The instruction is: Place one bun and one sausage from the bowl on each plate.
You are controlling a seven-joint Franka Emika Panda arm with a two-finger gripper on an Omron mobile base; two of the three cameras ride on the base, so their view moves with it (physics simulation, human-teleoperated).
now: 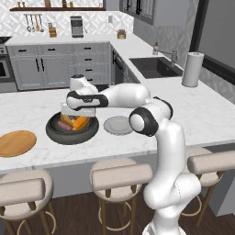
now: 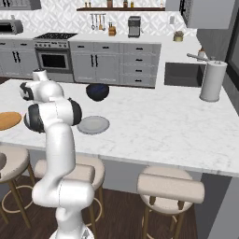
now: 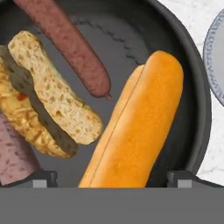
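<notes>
The pincer (image 3: pixel 112 177) hung low over the bowl (image 1: pixel 72 133), jaws wide, empty, straddling the end of an orange bun (image 3: pixel 135 127) that lay between its tips. At the bun's ten o'clock lay a sausage (image 3: pixel 70 48); at nine, a split bun (image 3: pixel 46 94), with a second sausage (image 3: pixel 13 155) at the lower left. On the surface (image 1: pixel 193 114), the grey plate (image 1: pixel 118 125) sat at the bowl's three o'clock, the wooden plate (image 1: pixel 16 142) at eight.

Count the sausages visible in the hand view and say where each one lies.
2. One sausage lies in the bowl, at the view's top left beside the split bun. The other sausage is at the lower left edge, partly cut off.
</notes>
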